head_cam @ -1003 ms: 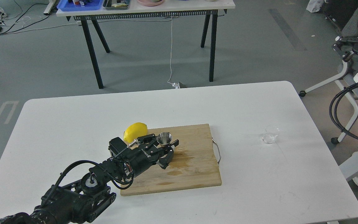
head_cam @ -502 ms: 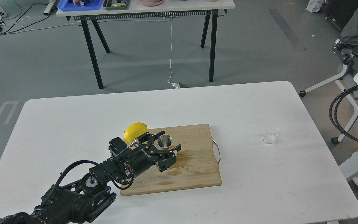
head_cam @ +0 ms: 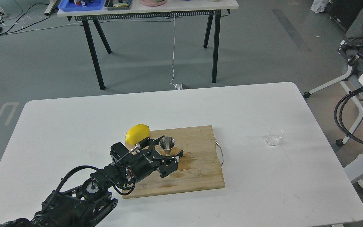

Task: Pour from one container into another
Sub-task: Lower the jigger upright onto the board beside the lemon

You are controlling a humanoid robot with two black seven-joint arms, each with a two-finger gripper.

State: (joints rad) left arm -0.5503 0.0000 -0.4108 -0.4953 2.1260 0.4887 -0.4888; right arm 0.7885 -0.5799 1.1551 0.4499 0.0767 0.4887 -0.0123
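Left hand [head_cam: 169, 148] drew back, fingers now spread, freeing shiny steel hourglass jigger [head_cam: 167, 144] | wet-stained wooden board [head_cam: 197, 167] mid-worktop [head_cam: 74, 126] | grey floor

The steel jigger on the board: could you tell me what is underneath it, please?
The jigger stands upright on the wooden cutting board, beside a wet stain. The open left gripper hides its base, so whether the board is wet directly beneath cannot be seen.
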